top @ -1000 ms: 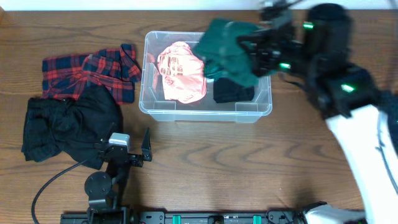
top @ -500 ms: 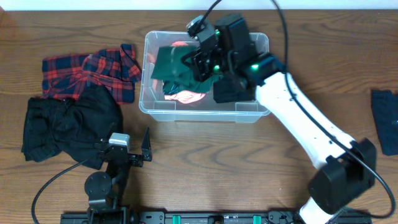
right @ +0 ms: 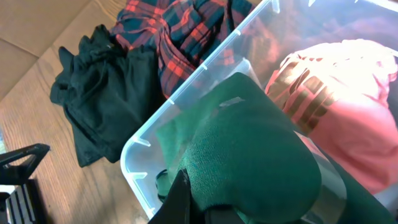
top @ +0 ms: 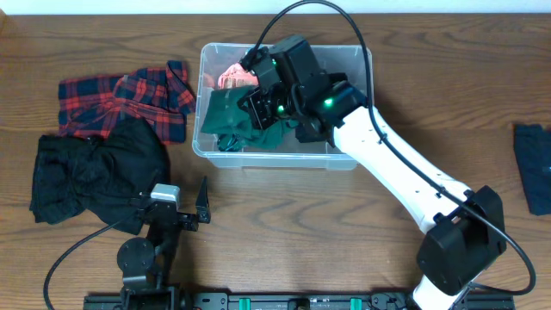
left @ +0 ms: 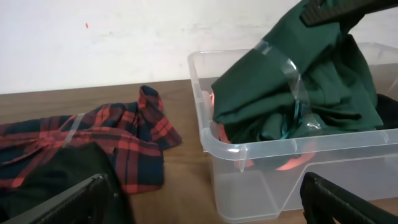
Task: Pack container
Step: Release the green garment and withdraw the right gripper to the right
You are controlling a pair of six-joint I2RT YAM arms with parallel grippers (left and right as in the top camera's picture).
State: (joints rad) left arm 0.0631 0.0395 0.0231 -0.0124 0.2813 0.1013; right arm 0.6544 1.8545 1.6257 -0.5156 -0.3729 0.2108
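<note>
Fingertips of the right gripper (top: 261, 102) are buried in the dark green garment (top: 225, 116), which also hides most of the pink garment (top: 231, 76). The jaws are clamped on the green cloth, inside the container's (top: 280, 160) left half. The left gripper (left: 204, 186) is spread wide and empty. The container stands upright at the far middle of the table (top: 284, 232), long axis left–right.

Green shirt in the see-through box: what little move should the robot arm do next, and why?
Probably open the right gripper and let go: the dark green garment it holds already sags inside the clear plastic container, on top of the pink garment.
</note>
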